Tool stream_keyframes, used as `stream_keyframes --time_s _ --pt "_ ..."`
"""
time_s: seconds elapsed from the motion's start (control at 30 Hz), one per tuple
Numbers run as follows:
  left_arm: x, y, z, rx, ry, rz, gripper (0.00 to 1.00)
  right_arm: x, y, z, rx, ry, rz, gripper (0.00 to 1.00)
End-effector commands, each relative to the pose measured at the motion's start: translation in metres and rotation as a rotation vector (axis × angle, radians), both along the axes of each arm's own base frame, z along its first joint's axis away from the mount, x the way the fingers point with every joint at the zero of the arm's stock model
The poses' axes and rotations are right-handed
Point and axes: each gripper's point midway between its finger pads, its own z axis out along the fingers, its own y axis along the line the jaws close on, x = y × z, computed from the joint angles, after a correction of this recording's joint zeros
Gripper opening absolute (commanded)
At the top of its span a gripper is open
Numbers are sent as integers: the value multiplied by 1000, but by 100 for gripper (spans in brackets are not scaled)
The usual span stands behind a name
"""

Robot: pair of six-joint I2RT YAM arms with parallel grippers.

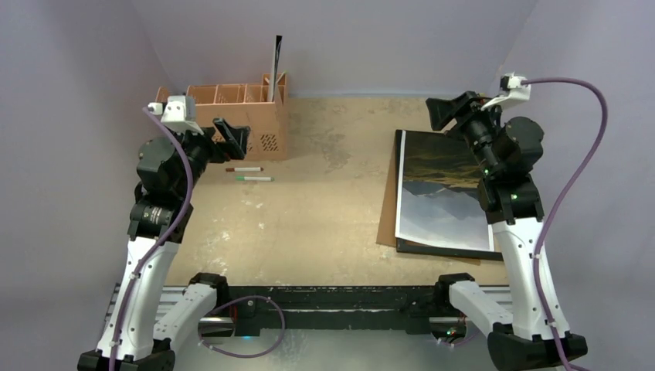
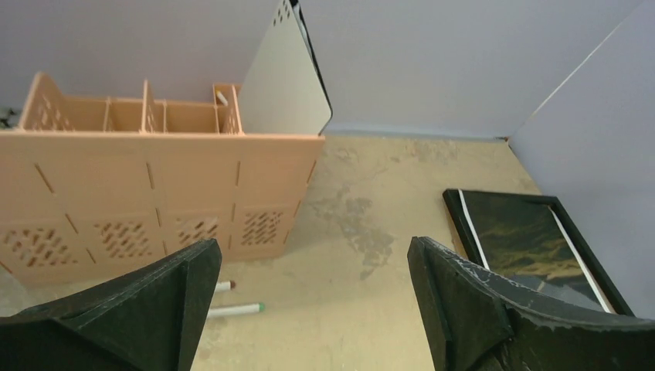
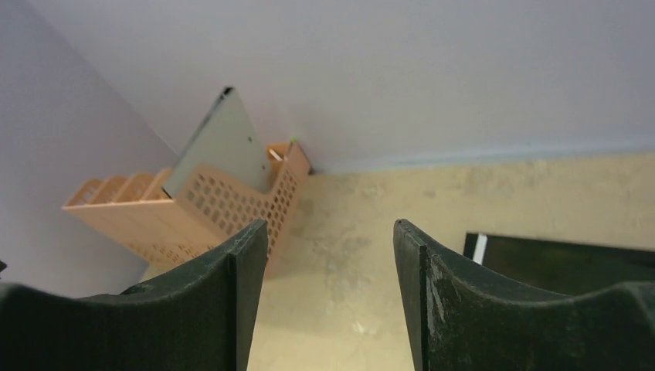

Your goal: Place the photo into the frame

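The photo (image 1: 444, 193), a dark mountain print with a white border, lies flat at the right of the table on top of the black frame (image 1: 432, 250), slightly askew. Only thin strips of the frame show along the photo's left and near edges. My right gripper (image 1: 442, 112) hangs above the frame's far corner, open and holding nothing (image 3: 330, 232). The photo's white border (image 3: 479, 249) shows beside its right finger. My left gripper (image 1: 232, 139) is at the far left by the organizer, wide open and empty (image 2: 313, 255). It sees the photo (image 2: 533, 239) and the frame's edge (image 2: 456, 209) to its right.
A brown backing board (image 1: 384, 224) pokes out from under the frame's left side. A wooden organizer (image 1: 239, 116) stands at the back left with a thin panel (image 1: 276, 58) upright in it. Two markers (image 1: 246, 168) (image 1: 255, 178) lie in front of it.
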Motion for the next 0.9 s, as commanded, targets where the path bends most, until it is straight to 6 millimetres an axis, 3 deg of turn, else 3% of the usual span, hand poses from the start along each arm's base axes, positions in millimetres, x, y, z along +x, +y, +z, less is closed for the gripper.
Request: stream_keyframes --time_s 0.0,0.1,0.17,0.43,0.47,0.57,0.63,0.7,0.87 --pt "-11 -12 -3 -73 -29 -61 98 -2 -20 -25 -17 57 -109 64" --pt "-19 -31 -20 -76 -1 -179 98 12 -33 -76 -16 169 -195 66" --pt "-21 -40 -33 -108 38 -223 98 19 -28 -105 -65 209 -159 66" --pt "-16 -46 -89 -213 167 -216 97 18 35 -198 27 444 140 65" --pt "-15 -48 -93 -214 171 -231 97 17 41 -209 26 474 150 63" --pt "-15 -51 -104 -219 187 -246 98 16 53 -245 2 575 153 43" --pt "-12 -50 -109 -223 198 -229 99 19 52 -269 -5 652 115 35" --pt "-12 -51 -113 -223 210 -233 98 21 51 -288 -6 708 89 34" --pt "-14 -54 -119 -243 219 -250 97 24 48 -334 -62 828 71 44"
